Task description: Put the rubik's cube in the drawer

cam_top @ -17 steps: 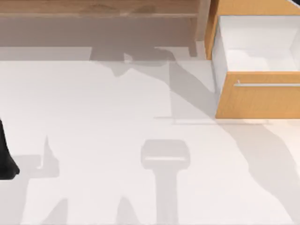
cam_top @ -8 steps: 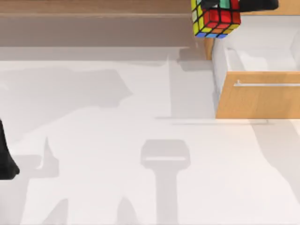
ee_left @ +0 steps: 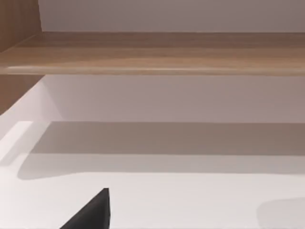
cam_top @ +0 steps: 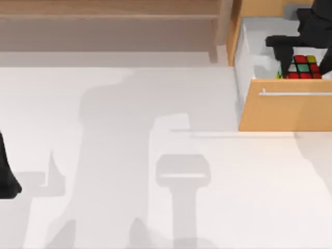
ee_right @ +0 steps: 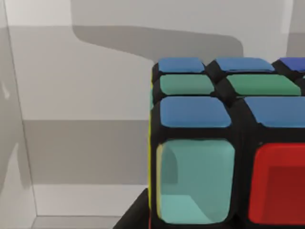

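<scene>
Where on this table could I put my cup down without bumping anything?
The wide white table between the long shelf and the near edge is bare. The far right is crowded: the right gripper holds the rubik's cube inside the drawer. The left arm sits at the left edge.

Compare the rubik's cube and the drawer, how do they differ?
The rubik's cube is small with many coloured stickers on a black grid; the drawer is far bigger, plain orange-brown with a white inside. The cube sits inside, between the right gripper's fingers; the drawer rests open on the table. Both are boxy.
</scene>
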